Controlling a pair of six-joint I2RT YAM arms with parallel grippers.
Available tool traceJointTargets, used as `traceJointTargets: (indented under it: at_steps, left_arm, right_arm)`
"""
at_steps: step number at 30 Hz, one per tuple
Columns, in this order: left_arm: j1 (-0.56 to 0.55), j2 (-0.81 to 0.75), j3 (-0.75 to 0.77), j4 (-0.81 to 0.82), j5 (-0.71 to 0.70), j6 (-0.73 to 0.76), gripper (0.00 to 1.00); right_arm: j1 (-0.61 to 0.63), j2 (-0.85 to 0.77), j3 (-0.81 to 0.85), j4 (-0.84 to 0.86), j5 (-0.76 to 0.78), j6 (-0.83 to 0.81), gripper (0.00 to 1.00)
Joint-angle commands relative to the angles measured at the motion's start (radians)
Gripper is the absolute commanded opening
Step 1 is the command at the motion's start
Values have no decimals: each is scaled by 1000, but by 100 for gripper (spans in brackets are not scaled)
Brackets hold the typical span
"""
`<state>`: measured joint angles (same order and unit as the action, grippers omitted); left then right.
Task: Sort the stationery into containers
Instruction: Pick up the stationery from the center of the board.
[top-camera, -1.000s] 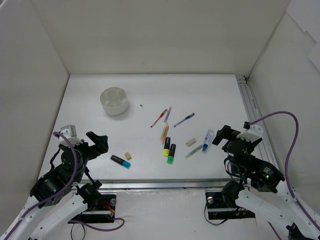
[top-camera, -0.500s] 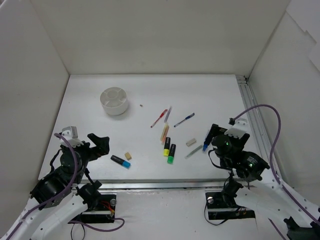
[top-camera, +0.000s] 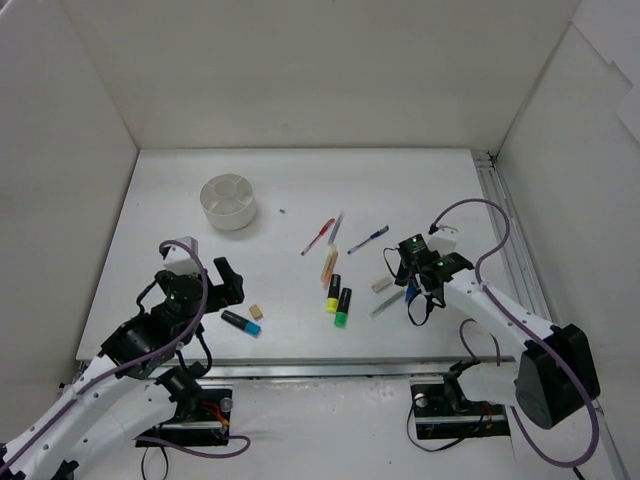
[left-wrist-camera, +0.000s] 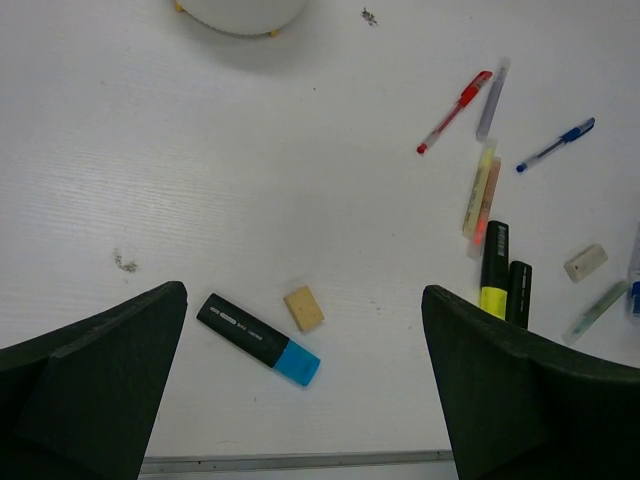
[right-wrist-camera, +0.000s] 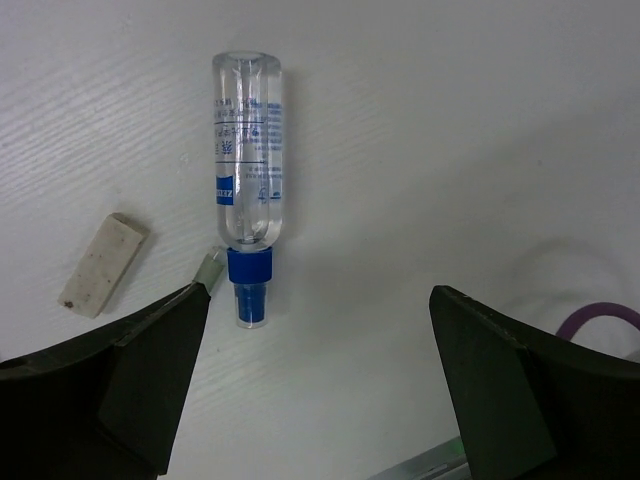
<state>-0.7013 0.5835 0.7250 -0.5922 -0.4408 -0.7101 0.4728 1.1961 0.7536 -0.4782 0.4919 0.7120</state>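
Note:
The white divided bowl (top-camera: 228, 200) stands at the far left. Red (top-camera: 318, 237), grey (top-camera: 336, 228) and blue (top-camera: 368, 239) pens lie mid-table, with a cream stick (top-camera: 328, 265) and yellow (top-camera: 333, 292) and green (top-camera: 343, 306) highlighters. A blue-ended highlighter (left-wrist-camera: 257, 339) and a beige eraser (left-wrist-camera: 303, 308) lie under my open, empty left gripper (left-wrist-camera: 302, 292), which shows in the top view (top-camera: 222, 283). My right gripper (right-wrist-camera: 320, 295) is open and empty above the clear blue-capped tube (right-wrist-camera: 247, 180). A second eraser (right-wrist-camera: 101, 264) lies left of the tube.
A grey-green pen (top-camera: 387, 303) lies beside the tube. A metal rail (top-camera: 500, 215) runs along the table's right side and white walls enclose the table. The front edge (left-wrist-camera: 300, 462) is close below the blue-ended highlighter. A small dark speck (top-camera: 284, 211) lies near the bowl.
Both arms have reached out over the table. The right gripper moved left and forward over the tube. The left gripper moved right toward the blue-ended highlighter and eraser.

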Motion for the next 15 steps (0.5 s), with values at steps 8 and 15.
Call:
traceJointTargets:
  at_steps: [8,15]
  left_arm:
    - [-13,-73,-42,155,106,112,100]
    - [-13,-62,-68,252,241,196,100]
  right_arm:
    - [-141,204,44,204,-234,-77,80]
    - [-233,354,125,220,-268,-86,72]
